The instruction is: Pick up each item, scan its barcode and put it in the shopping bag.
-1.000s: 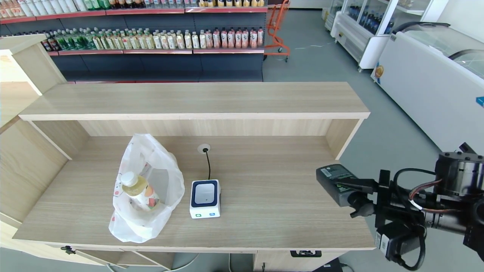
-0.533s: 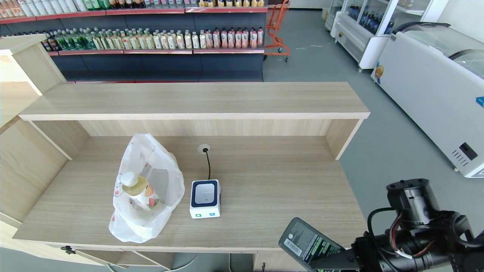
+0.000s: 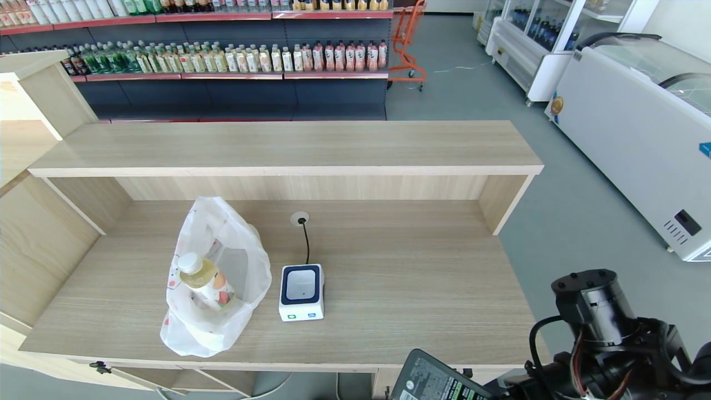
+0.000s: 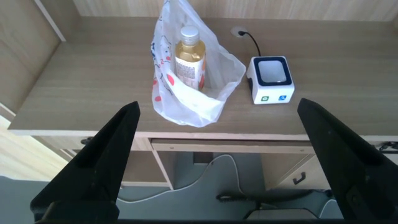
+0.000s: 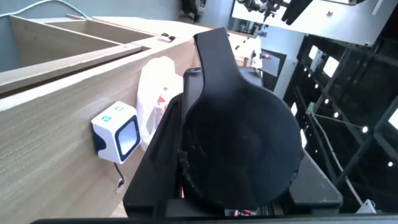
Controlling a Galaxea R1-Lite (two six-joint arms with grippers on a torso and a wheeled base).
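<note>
A white plastic shopping bag (image 3: 214, 278) stands on the counter's left part with a capped drink bottle (image 3: 201, 280) upright inside it. To its right sits the white barcode scanner (image 3: 301, 291), its dark window facing up. My right gripper (image 3: 502, 384) is shut on a flat dark pack (image 3: 436, 382), held off the counter's near edge with its printed label side up. The same pack (image 5: 236, 137) looms close in the right wrist view, with the scanner (image 5: 118, 137) and bag (image 5: 154, 93) beyond it. My left gripper (image 4: 217, 107) hangs open in front of the counter, facing the bag (image 4: 186, 93).
The wooden counter (image 3: 400, 266) has a raised back ledge (image 3: 289, 147) and side walls. A black cable (image 3: 306, 241) runs from the scanner to a hole in the counter. Drink shelves and freezers stand in the room behind.
My right arm has carried the dark pack from beside the counter's right edge leftward to just off the near edge, turning its label side upward. Bag, bottle and scanner have not moved.
</note>
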